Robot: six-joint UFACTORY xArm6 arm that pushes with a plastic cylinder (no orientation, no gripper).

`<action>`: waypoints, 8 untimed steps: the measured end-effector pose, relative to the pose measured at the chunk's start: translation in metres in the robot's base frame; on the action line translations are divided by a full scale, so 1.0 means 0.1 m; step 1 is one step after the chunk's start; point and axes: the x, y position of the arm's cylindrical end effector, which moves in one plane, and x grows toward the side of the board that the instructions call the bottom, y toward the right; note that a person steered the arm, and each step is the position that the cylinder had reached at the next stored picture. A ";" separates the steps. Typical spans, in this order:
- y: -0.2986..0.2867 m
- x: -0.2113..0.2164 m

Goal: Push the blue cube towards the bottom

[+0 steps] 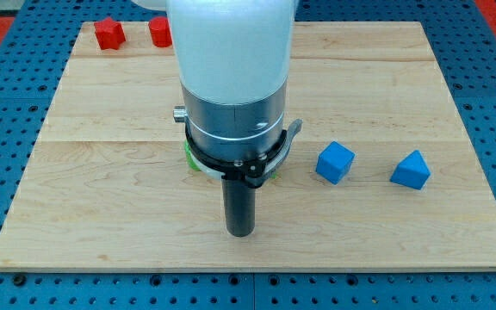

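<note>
The blue cube (335,162) sits on the wooden board (102,198), right of the middle. My tip (241,232) is the lower end of the dark rod, down and to the left of the blue cube, well apart from it. A second blue block (411,170), a wedge-like shape, lies further right. The arm's white and grey body hides the board's middle.
A red star-shaped block (108,34) and another red block (159,32), partly hidden by the arm, sit at the top left. A green block (191,160) peeks out from behind the arm's collar. A blue pegboard (7,129) surrounds the board.
</note>
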 end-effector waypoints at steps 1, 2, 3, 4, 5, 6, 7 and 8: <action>0.64 0.33; 1.02 0.35; 1.03 0.35; 1.03 0.35; 1.45 0.37; 1.93 0.24; 2.33 -0.05; 2.72 -0.28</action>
